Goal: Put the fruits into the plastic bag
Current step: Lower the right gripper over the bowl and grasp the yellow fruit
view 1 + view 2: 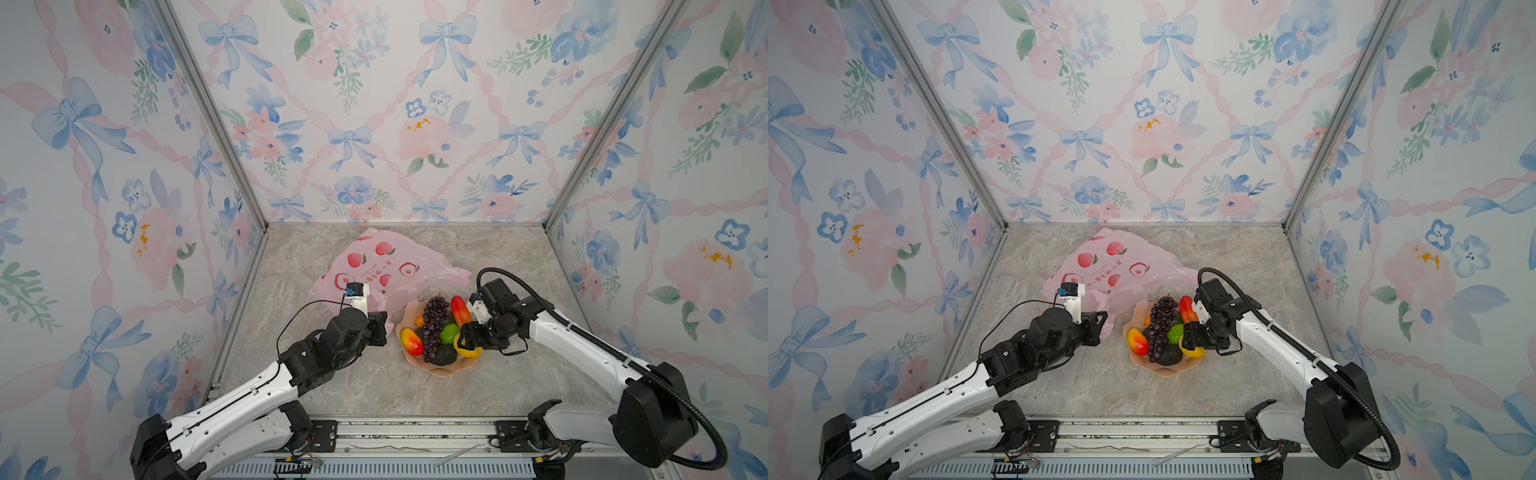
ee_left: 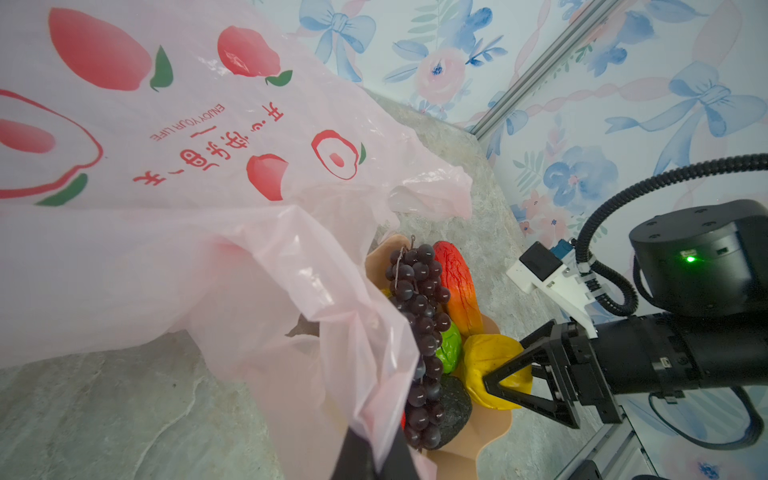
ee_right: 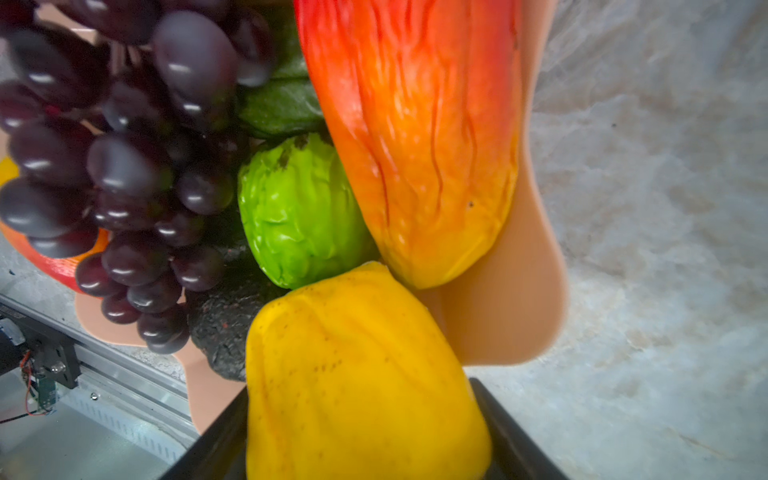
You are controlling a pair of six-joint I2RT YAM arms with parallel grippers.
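Note:
The pink plastic bag (image 1: 386,262) (image 2: 208,166) lies crumpled at the back of the table. My left gripper (image 1: 384,328) (image 2: 376,461) is shut on the bag's near edge and holds it up beside the bowl. The fruits are piled in a peach bowl (image 1: 449,372): a purple grape bunch (image 1: 434,324) (image 3: 124,166), a bumpy green fruit (image 3: 299,212), a red-yellow mango (image 1: 411,341), a long red-orange fruit (image 3: 415,145), a black avocado (image 1: 444,354) and a yellow lemon (image 1: 467,352) (image 3: 361,332). My right gripper (image 1: 465,336) (image 3: 359,386) is still open, with a finger on each side of the lemon, which still rests in the bowl.
The marble tabletop is walled by floral panels on three sides with metal corner posts (image 1: 582,166). A metal rail (image 1: 415,432) runs along the front edge. The bowl stands right beside the bag's lifted edge.

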